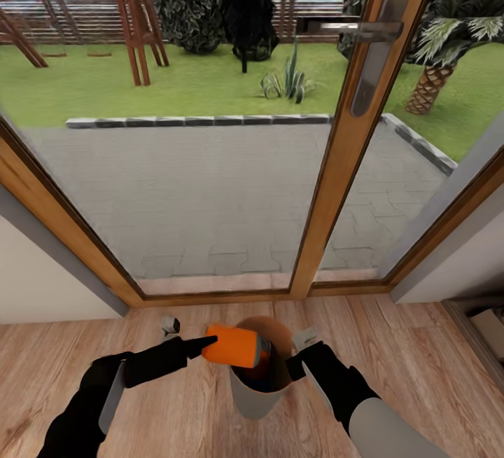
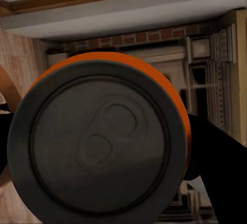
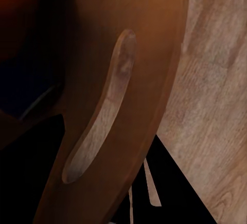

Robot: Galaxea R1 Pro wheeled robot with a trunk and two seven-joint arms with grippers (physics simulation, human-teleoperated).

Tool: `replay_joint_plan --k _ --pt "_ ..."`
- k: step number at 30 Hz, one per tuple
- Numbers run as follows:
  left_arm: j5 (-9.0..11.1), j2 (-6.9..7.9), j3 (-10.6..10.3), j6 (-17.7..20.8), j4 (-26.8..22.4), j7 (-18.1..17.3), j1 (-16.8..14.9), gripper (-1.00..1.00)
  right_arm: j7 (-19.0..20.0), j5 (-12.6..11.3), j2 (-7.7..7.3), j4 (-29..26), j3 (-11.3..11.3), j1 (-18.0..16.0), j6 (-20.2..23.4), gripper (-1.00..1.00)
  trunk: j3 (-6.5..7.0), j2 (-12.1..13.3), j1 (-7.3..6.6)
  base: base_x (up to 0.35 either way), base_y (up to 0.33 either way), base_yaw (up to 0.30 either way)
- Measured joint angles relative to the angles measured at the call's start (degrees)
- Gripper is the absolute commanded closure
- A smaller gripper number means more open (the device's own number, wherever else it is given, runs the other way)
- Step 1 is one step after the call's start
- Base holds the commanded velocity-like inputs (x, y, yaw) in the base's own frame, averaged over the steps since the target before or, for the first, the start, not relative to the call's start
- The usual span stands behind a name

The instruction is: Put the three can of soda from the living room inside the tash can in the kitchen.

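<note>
An orange can of soda (image 1: 236,347) lies on its side over the rim of the trash can (image 1: 253,396), and my left gripper (image 1: 212,346) is shut on it from the left. In the left wrist view the can's dark grey top (image 2: 98,142) faces the camera, with a black finger (image 2: 218,170) beside it. The bin is pale grey outside and brown inside, and it stands on the pale wood floor. My right gripper (image 1: 302,354) is shut on the bin's right rim. The right wrist view looks along the brown inner wall and its handle slot (image 3: 103,113). The bin's dark contents are unclear.
Wood-framed glass garden doors (image 1: 336,150) with a metal handle (image 1: 374,52) stand just beyond the bin, with white wall (image 1: 42,283) on either side. A low object (image 1: 490,328) sits at the right edge. Wood floor (image 1: 420,367) extends to both sides.
</note>
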Motion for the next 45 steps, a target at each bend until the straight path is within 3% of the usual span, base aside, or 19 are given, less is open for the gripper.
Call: replay_joint_plan --k 5,13,20,31,39,45 --pt "-0.08 -1.06 -1.45 -0.26 0.09 7.38 0.00 1.00 0.00 -0.10 0.61 0.00 0.04 0.00 0.04 1.00 0.00 0.00 0.00 0.000 0.000 0.000" --pt "-0.21 -1.84 -2.45 -0.44 0.13 10.43 0.00 1.00 -0.07 0.06 0.88 0.00 0.09 0.00 0.06 1.00 0.00 0.00 0.00 0.000 0.000 0.000" --pt "-0.05 -2.59 -3.04 -0.63 -0.11 18.76 0.00 1.00 -0.10 0.11 1.14 0.00 0.09 0.00 0.06 1.00 0.00 0.00 0.00 0.000 0.000 0.000" --pt "-0.03 -3.51 -3.34 -0.70 -0.36 23.86 0.00 1.00 -0.10 -0.01 1.32 0.00 0.17 0.00 0.06 1.00 0.00 0.00 0.00 0.000 0.000 0.000" --pt "0.02 -3.87 -3.40 -1.57 -0.38 24.92 0.00 1.00 -0.09 0.07 1.66 0.00 0.28 0.00 0.07 1.00 0.00 0.00 0.00 0.000 0.000 0.000" --pt "0.03 -6.35 -3.40 -2.02 -0.42 29.14 0.00 1.00 -2.47 -0.05 1.76 -0.01 4.02 0.00 0.13 1.00 0.00 0.00 0.00 0.000 0.000 0.000"
